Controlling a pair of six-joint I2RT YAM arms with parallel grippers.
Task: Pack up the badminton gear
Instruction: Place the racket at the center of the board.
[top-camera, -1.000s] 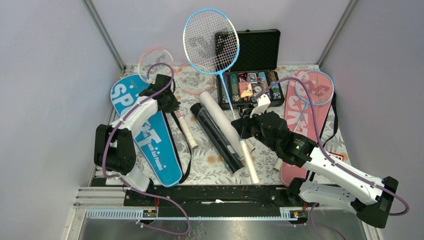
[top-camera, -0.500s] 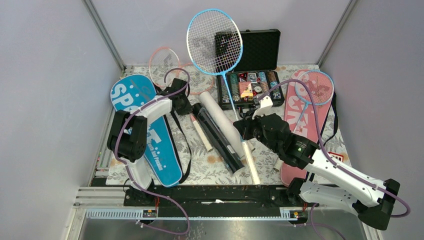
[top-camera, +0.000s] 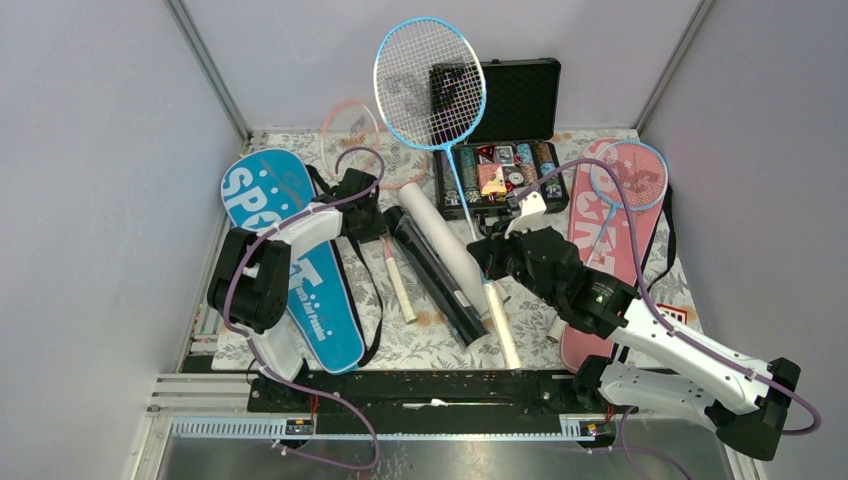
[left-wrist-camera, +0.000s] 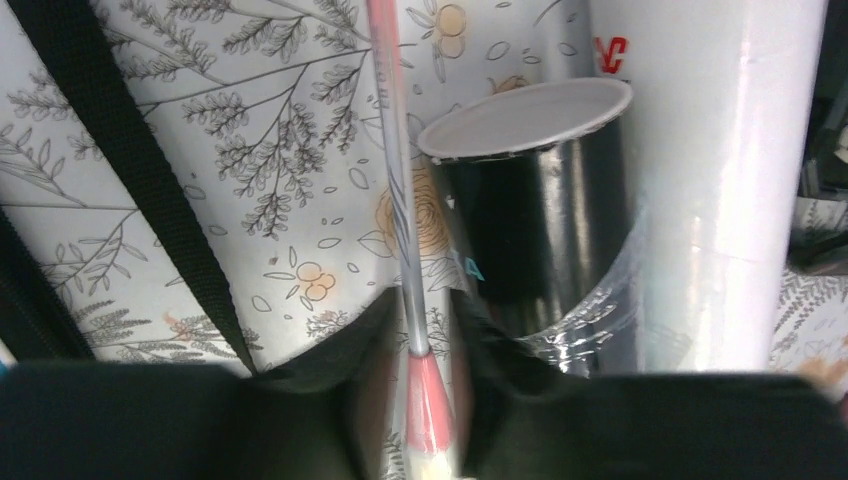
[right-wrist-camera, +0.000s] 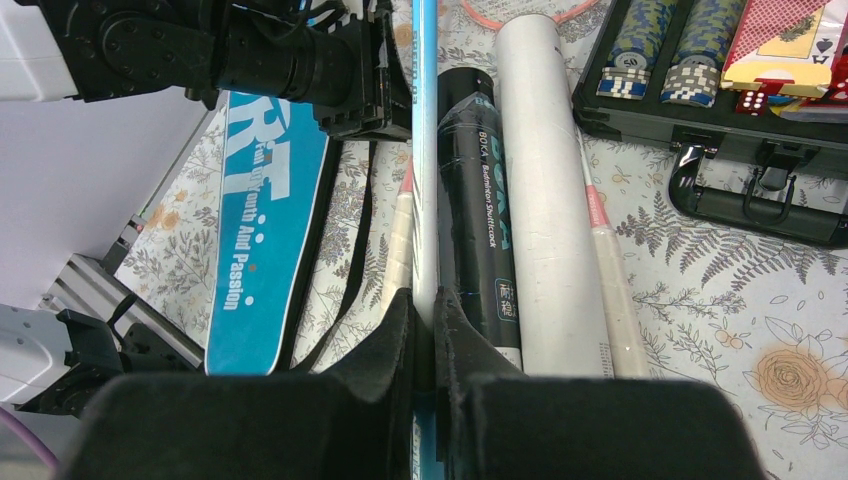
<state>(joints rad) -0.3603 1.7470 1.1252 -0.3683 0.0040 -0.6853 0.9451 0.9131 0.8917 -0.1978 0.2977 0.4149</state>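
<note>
My left gripper (top-camera: 362, 207) (left-wrist-camera: 420, 315) is open a little. Its fingers stand either side of the pink racket's (top-camera: 351, 126) thin shaft (left-wrist-camera: 398, 200), with a small gap on each side. That racket's white handle (top-camera: 398, 285) points toward the near edge. My right gripper (top-camera: 487, 255) (right-wrist-camera: 432, 305) is shut on the shaft of the light-blue racket (top-camera: 430, 82) (right-wrist-camera: 425, 150), whose head stands raised at the back. A dark tube (top-camera: 435, 272) (left-wrist-camera: 540, 220) and a white tube (top-camera: 450, 245) (right-wrist-camera: 545, 200) lie side by side between the arms. The blue cover (top-camera: 300, 280) lies left and the pink cover (top-camera: 600, 230) right.
An open black case of poker chips (top-camera: 505, 140) sits at the back. A second light-blue racket (top-camera: 628, 175) rests on the pink cover. The blue cover's black strap (left-wrist-camera: 130, 170) lies beside my left gripper. A small red block (top-camera: 678, 315) is by the right edge.
My left gripper has carried the pink racket to the right, toward the tubes, and its jaws have parted off the shaft. The right arm has shifted the blue racket slightly right.
</note>
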